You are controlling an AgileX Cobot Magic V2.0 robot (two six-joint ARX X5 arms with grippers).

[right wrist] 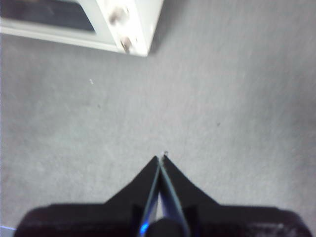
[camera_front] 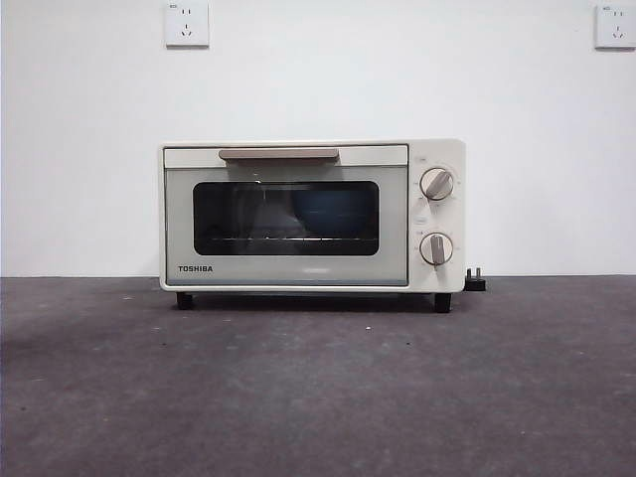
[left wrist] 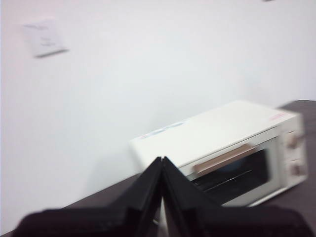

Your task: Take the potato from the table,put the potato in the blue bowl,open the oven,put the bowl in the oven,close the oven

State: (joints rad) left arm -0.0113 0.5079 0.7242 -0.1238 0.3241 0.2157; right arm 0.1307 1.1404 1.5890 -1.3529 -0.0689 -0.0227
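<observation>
Straight ahead, the oven (camera_front: 312, 216) stands on the table (camera_front: 318, 388) against a plain white wall; it is cream-white, with its door shut and the beige bar handle (camera_front: 278, 154) lying level across the top of the door. Through the dark glass window (camera_front: 286, 218) a rounded blue shape, the blue bowl (camera_front: 333, 212), shows on the right half of the wire rack (camera_front: 260, 239); the potato cannot be made out anywhere, and whether it lies inside the bowl cannot be told through the glass. Two round knobs (camera_front: 436, 184) sit one above the other on the oven's right panel; the word TOSHIBA is printed at the door's lower left corner. A small black plug (camera_front: 475, 282) rests on the table just beside the oven's right rear foot; two white wall sockets (camera_front: 187, 23) are mounted high on the wall, one over each side.

Neither arm shows in the front view. The left gripper (left wrist: 162, 160) is raised in the air well apart from the oven, its two black jaws pressed together to a point and holding nothing; its view is blurred. The right gripper (right wrist: 160, 159) hangs over bare table, near the oven's knob corner but clear of it, jaws likewise closed together and empty.
</observation>
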